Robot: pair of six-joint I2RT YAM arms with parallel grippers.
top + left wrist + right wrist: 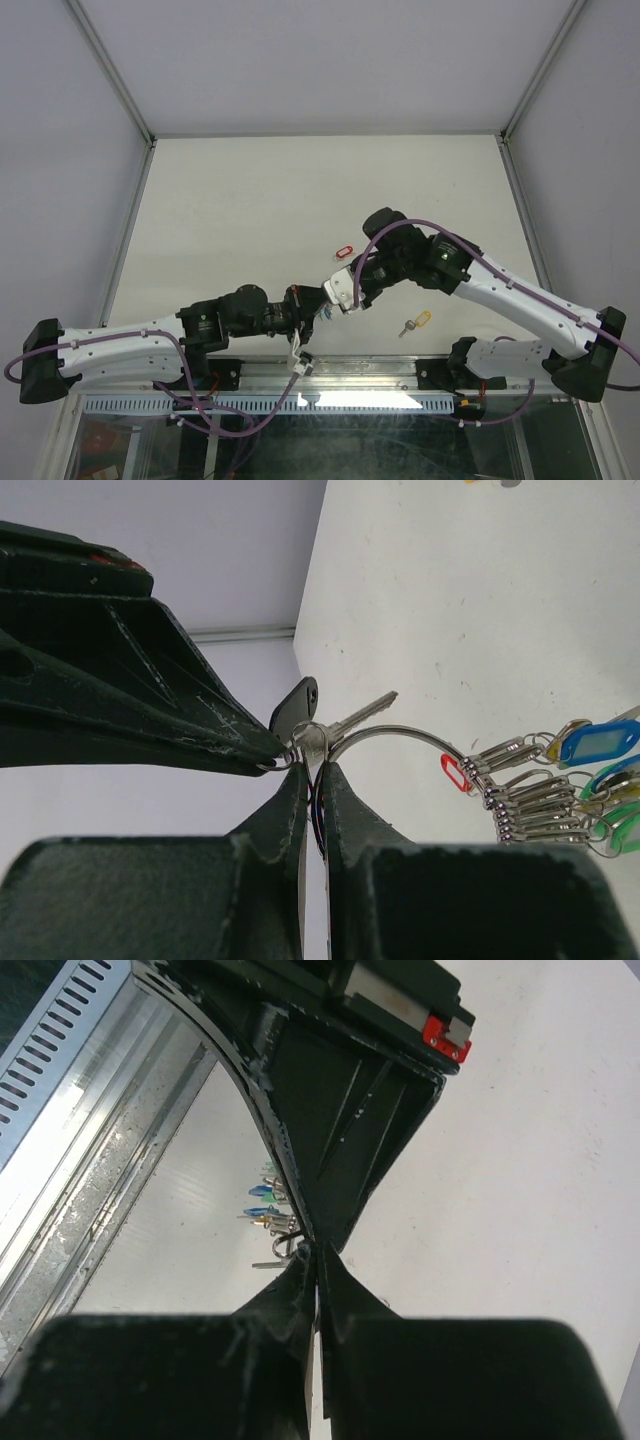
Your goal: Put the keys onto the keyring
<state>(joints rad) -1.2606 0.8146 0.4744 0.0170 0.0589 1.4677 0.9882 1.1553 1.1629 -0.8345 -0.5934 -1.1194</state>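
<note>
Firmly, left jaws pinch the thin silver keyring [395, 729]; right jaws clamp a black-headed key [355, 717].

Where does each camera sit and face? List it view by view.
Top external: above and behind the bases, looking down on the table; left arm and right arm show, meeting mid-table.
Left wrist: on the left arm, looking along the left pincer at the keyring; own fingers show.
Right wrist: on the right arm, looking along the right pincer towards the metal rail; own fingers show.
Shared: both wrist views show the coloured keys and the other pincer.
</note>
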